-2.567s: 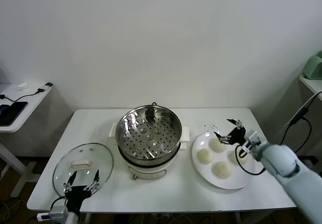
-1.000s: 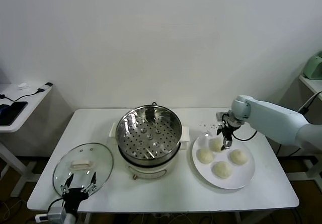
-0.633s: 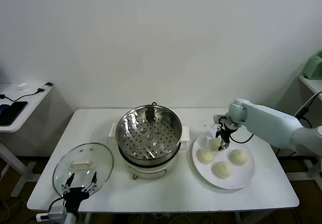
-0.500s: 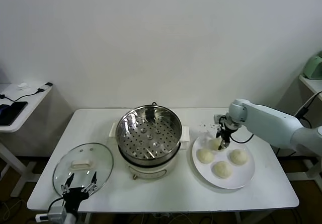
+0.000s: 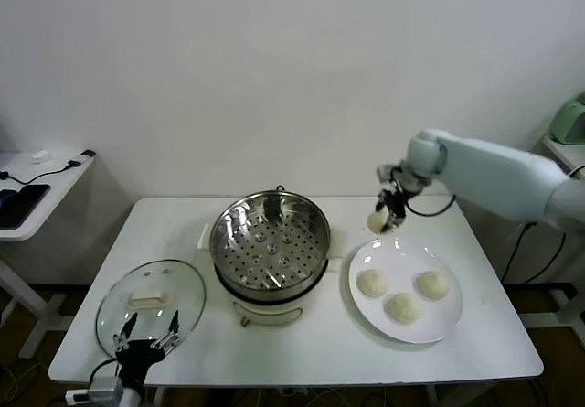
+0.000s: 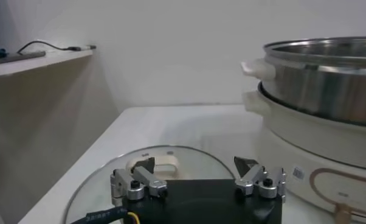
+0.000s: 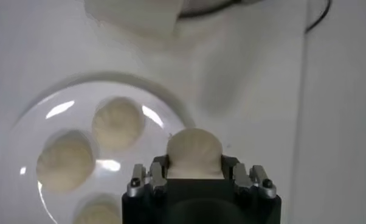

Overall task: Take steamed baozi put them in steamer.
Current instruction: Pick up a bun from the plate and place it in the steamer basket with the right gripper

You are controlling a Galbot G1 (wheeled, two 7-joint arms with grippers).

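Right gripper (image 5: pixel 388 208) has risen off the white plate (image 5: pixel 448 314) since half a second ago — I see it pinching one steamed baozi (image 7: pixel 194 152) between its fingers, airborne above the plate's far rim. Three buns (image 5: pixel 403 293) remain on the plate. Steamer (image 5: pixel 271 247) stands just left of the plate, tray bare. Left gripper (image 6: pixel 198 181) (parked, fingers spread) hangs over the glass lid (image 5: pixel 151 304).

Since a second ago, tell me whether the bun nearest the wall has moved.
Yes. The right gripper has lifted that baozi off the white plate, above its far edge, toward the steamer.
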